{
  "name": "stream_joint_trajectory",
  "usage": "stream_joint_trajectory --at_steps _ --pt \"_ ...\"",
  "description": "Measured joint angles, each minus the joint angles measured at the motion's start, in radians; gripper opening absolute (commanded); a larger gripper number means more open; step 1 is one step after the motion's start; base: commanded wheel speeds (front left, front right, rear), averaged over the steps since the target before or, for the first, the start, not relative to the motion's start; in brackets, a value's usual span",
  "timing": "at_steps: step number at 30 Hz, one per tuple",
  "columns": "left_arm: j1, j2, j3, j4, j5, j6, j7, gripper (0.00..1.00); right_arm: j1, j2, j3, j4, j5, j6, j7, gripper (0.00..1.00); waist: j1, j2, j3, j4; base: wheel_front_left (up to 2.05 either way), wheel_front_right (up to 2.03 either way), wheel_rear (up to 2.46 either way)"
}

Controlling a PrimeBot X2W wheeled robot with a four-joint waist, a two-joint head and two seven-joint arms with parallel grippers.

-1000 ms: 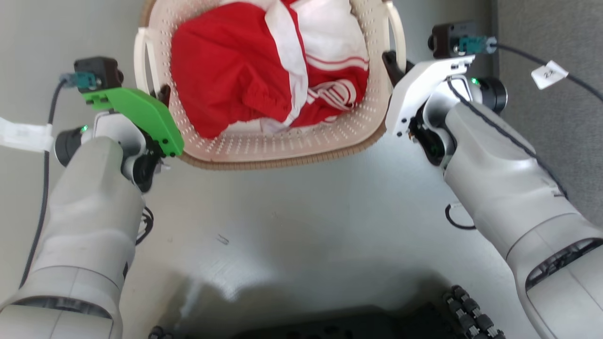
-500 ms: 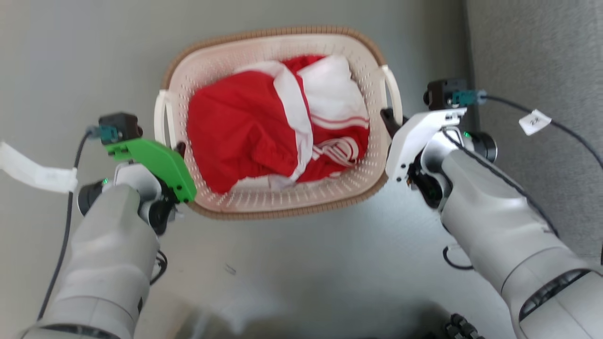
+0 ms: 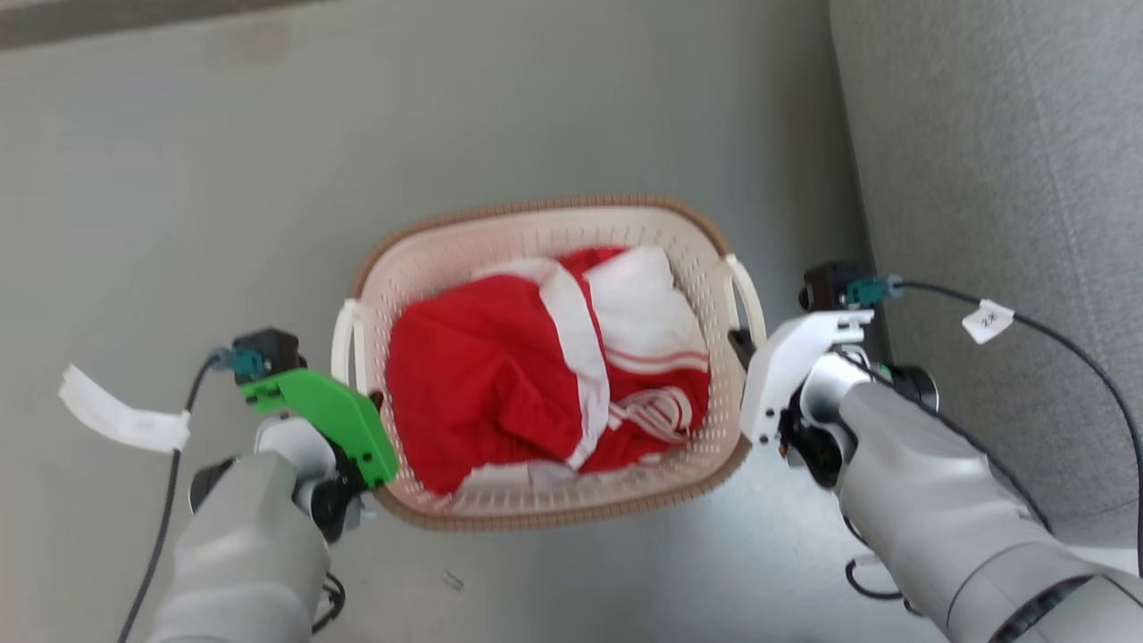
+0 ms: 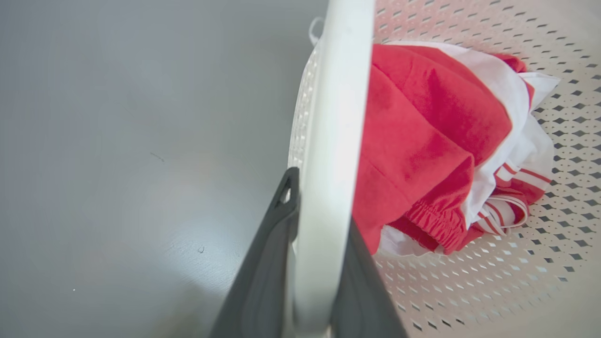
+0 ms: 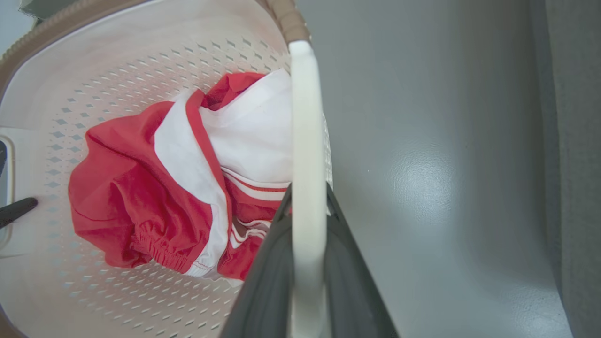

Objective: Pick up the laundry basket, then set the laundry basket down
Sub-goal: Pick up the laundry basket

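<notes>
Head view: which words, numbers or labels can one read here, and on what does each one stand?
"2" and a second, blurred mark: small white tag on the right arm's cable.
Too blurred to read: the white paper tag on the left arm's cable.
No text on the basket or the red and white clothes.

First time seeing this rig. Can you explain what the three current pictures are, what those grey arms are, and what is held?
It is a two-armed wheeled robot. The picture showing both arms comes from its head camera, looking down at a grey floor. The other two come from wrist cameras looking along each gripper's dark fingers. A cream laundry basket with a brown rim holds a red and white garment. The left gripper is closed on its left handle, the right gripper on its right handle. Whether it is lifted is unclear.
</notes>
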Motion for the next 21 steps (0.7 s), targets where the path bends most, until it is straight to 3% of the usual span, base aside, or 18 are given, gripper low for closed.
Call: stream_joint_trajectory --at_steps 21 --pt "0.159 -0.006 -0.016 0.029 -0.034 0.000 0.117 0.00 0.153 0.009 0.040 0.032 0.068 0.029 0.141 0.00 0.0000 0.0000 -0.271 0.022 0.00 0.00 0.00"
